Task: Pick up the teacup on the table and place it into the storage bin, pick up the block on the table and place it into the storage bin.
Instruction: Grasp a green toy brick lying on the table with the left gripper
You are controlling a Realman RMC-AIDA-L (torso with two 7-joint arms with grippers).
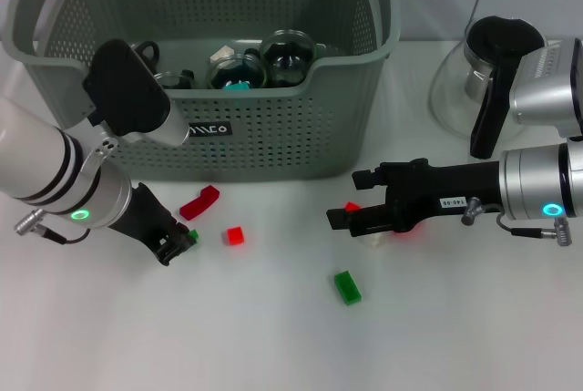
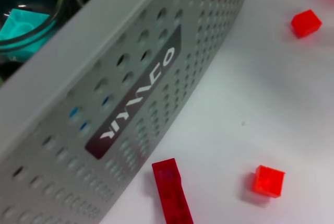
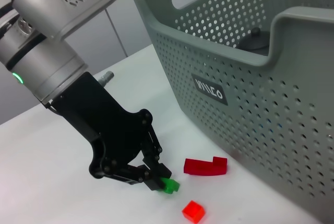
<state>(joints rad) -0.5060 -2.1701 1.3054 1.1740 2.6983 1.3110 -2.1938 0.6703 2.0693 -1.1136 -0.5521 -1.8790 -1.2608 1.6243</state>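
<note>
The grey-green storage bin stands at the back of the table, with glass teacups and a teal block inside. My left gripper is low over the table in front of the bin's left half, shut on a small green block. A long red block and a red cube lie just right of it. My right gripper hovers open at centre right, with a small red block on the table beneath it. A green block lies in front.
A glass teapot with a black lid and handle stands at the back right, behind my right arm. The bin's black label faces me. White tabletop stretches along the near edge.
</note>
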